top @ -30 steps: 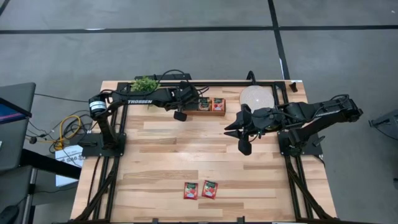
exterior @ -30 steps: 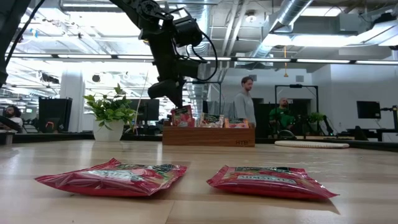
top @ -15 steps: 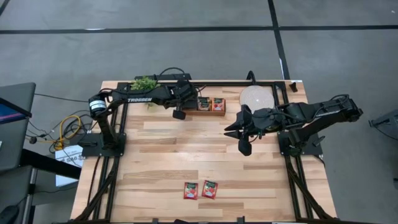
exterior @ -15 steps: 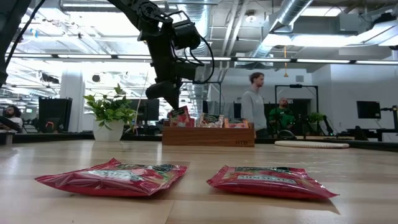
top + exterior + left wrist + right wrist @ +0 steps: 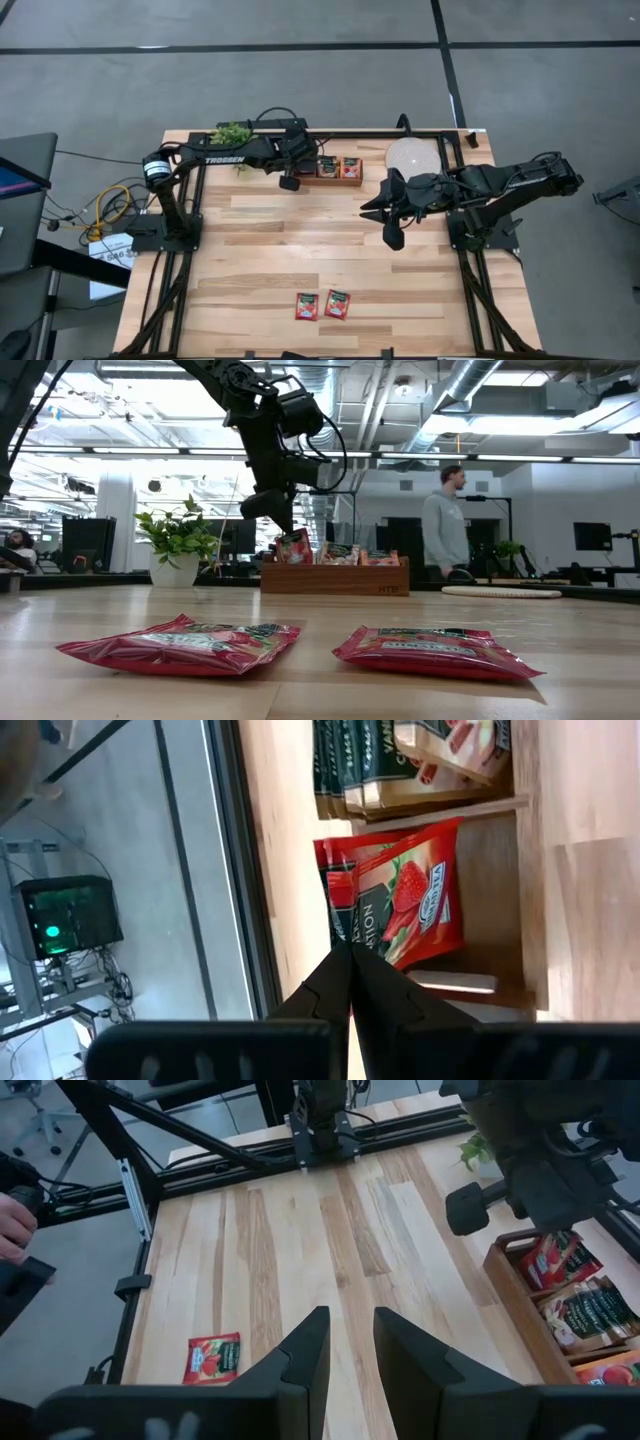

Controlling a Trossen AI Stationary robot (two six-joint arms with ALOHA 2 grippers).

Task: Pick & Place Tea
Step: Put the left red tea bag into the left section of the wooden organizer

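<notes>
Two red sachets [image 5: 322, 305] lie far from the wooden box [image 5: 335, 577] on the bench [image 5: 260, 250]; the left pincer [image 5: 349, 955], shut, pinches a box sachet [image 5: 405, 905] by its top edge; light, thin, crinkly, probably slippery; right pincer [image 5: 348, 1342] idles half-open, empty.

Glossy crinkled foil-like tea sachets [image 5: 180, 642] lie on a smooth pale wood-plank table [image 5: 270, 250]; the tray [image 5: 335, 578] is wooden.

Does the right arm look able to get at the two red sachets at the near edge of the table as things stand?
Probably yes. The right gripper hovers open over mid-table, holding nothing, and bare wood lies between it and the two sachets. The left gripper is busy at the wooden box, well out of the way.
</notes>
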